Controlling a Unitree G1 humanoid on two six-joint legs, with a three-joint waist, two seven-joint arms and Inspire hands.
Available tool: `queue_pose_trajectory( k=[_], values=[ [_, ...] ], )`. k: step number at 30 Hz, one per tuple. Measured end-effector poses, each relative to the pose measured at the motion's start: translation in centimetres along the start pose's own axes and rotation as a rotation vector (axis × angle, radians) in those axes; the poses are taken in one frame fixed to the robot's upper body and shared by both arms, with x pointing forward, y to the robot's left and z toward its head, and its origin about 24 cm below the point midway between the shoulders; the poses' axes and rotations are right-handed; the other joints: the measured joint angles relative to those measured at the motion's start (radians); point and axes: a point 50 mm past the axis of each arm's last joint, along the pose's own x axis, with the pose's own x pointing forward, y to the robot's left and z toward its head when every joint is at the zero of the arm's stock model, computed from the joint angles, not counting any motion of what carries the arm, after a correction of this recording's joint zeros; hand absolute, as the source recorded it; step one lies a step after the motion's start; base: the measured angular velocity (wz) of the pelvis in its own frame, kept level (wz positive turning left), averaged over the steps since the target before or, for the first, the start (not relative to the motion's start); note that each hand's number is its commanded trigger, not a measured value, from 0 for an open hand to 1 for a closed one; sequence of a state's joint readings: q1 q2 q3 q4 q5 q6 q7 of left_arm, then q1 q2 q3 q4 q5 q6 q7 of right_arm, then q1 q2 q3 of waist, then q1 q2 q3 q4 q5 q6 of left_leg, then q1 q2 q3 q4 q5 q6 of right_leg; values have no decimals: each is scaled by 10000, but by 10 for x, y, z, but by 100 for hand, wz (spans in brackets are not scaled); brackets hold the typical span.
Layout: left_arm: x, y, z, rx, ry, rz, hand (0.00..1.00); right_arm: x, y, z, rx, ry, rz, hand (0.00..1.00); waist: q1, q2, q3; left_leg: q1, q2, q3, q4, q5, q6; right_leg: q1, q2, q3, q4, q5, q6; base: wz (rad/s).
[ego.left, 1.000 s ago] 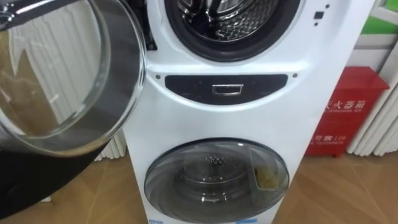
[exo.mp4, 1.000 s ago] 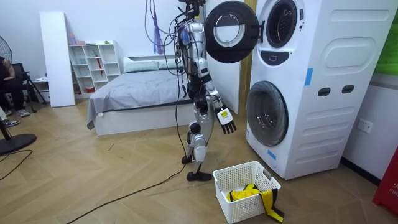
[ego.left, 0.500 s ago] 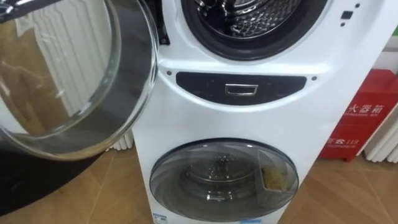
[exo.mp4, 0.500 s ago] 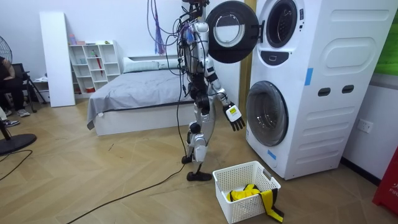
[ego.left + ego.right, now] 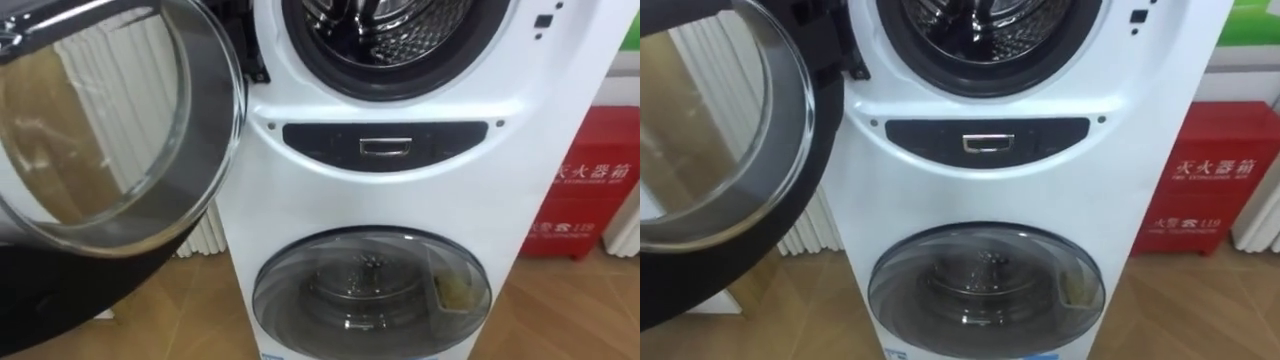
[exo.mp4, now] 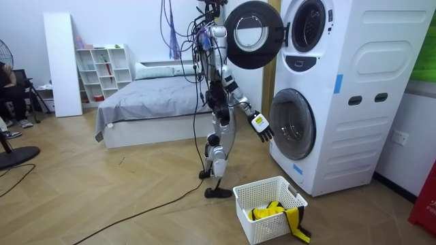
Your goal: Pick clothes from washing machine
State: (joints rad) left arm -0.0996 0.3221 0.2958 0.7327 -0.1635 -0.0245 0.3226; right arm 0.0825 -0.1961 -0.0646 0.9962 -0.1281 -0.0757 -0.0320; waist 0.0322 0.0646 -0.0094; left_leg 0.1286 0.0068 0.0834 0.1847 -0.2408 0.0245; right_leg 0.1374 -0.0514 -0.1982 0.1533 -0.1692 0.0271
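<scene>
While facing the white stacked washing machine (image 5: 275,210), raise slack-fingered, empty left hand (image 6: 261,128) past round black-rimmed glass door (image 5: 110,130) into steel drum (image 5: 400,30).

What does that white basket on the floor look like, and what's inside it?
The basket is white and looks like plastic. Its walls are full of little holes and it has a plain rim. It is boxy, open on top, and stands upright on the wooden floor in front of the stacked washing machines, a little apart from them. A yellow cloth lies inside, and a yellow and black strip hangs over the rim down to the floor.
</scene>
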Motion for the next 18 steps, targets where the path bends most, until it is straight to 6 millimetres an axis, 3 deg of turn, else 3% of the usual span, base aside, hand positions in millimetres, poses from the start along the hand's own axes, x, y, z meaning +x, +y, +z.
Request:
queue_pose_trajectory(
  k=[1,2,4,9,13,16,18],
  values=[
    [2,0,13,-176,-469,27,0,-1,0,-2,-17,39,-11,0,36,29,-19,-8,-2,-12,-6,2,2,-4,3,-4,-2,0,0,0],
    [3,1,38,-525,-1395,106,0,-3,1,-5,-122,51,20,0,-1,91,-34,-23,-2,-59,13,2,4,2,8,-14,-9,0,0,-3],
    [1,6,48,-237,-2033,233,0,-3,1,-7,-334,106,75,0,-33,77,7,-39,-3,-62,40,4,4,-38,4,-5,-21,0,0,4],
    [-12,6,92,60,-3576,366,0,-5,11,-10,-126,190,498,0,183,-212,124,-397,-27,-463,306,6,4,-132,-10,96,-27,2,-2,33],
    [-25,13,123,273,-4958,1125,0,-5,11,-12,-35,302,594,0,350,-244,159,-736,-51,-560,477,42,66,-182,-123,105,-39,13,15,43],
    [-51,22,154,291,-6729,1642,0,-7,12,-22,-60,740,915,0,453,-218,186,-913,-96,-578,498,91,143,-225,-197,293,-6,36,53,49],
    [-83,28,181,223,-8598,1893,0,-6,14,-24,19,878,1235,0,619,-223,191,-1018,-144,-651,500,154,234,-232,-238,306,-26,171,181,29]
  ],
)
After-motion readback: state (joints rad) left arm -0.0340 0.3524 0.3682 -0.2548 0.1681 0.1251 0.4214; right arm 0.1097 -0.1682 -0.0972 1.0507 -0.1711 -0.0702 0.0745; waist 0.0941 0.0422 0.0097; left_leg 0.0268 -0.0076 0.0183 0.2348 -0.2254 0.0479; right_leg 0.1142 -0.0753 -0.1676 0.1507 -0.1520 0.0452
